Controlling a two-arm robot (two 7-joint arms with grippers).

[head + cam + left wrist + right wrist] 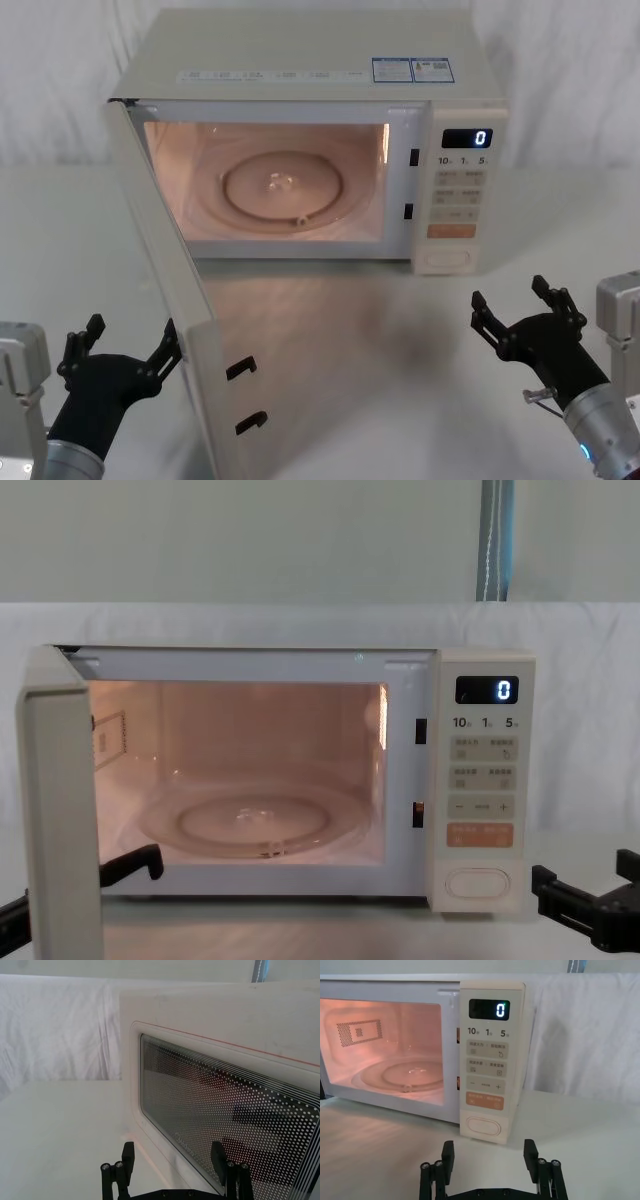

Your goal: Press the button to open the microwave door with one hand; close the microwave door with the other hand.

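With the microwave door (165,300) swinging wide at nine o'clock, the left gripper (125,352) is sitting spread-fingered against its outer face to push it shut, while the right gripper (515,300), fingers apart, is idling at five o'clock below the button (447,259).

We see the microwave (330,120), cream-white and boxy, standing ahead of both our hands with its cavity lit pinkish and a glass turntable (285,190) inside. The microwave door (165,290) hangs wide open, swung out toward us on its left hinge; its outer face with the dotted dark window (230,1125) lies just beside our left gripper (125,350), whose fingers are spread. The button (481,1126), a wide cream oval at the panel's foot, sits just ahead of our spread right gripper (520,305), untouched.
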